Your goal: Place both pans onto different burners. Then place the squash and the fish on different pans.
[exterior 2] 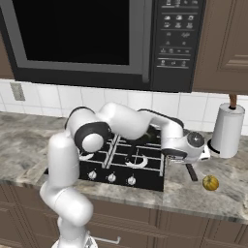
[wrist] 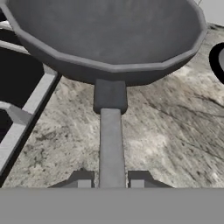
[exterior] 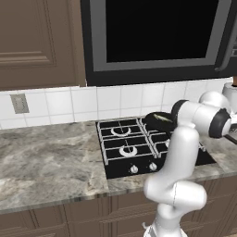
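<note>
One dark pan [exterior: 159,121] sits on the hob's back right burner with the yellow-green fish [exterior: 160,117] lying in it. A second grey pan [wrist: 105,39] rests on the counter just right of the hob [wrist: 17,113], and its long handle [wrist: 110,144] runs straight toward the hand. My gripper [wrist: 110,183] is open, one fingertip on each side of the handle's end with small gaps. From the right base view, the gripper [exterior 2: 188,162] hovers low over the dark handle [exterior 2: 193,173]. The two left burners [exterior: 121,132] are bare. The fish is in view.
A paper towel roll [exterior 2: 226,129] stands at the back right of the counter. A small round orange-yellow object [exterior 2: 210,182] lies near the front edge. A microwave [exterior 2: 97,38] hangs above the hob. The marble counter [exterior: 46,157] stretches out left of the hob.
</note>
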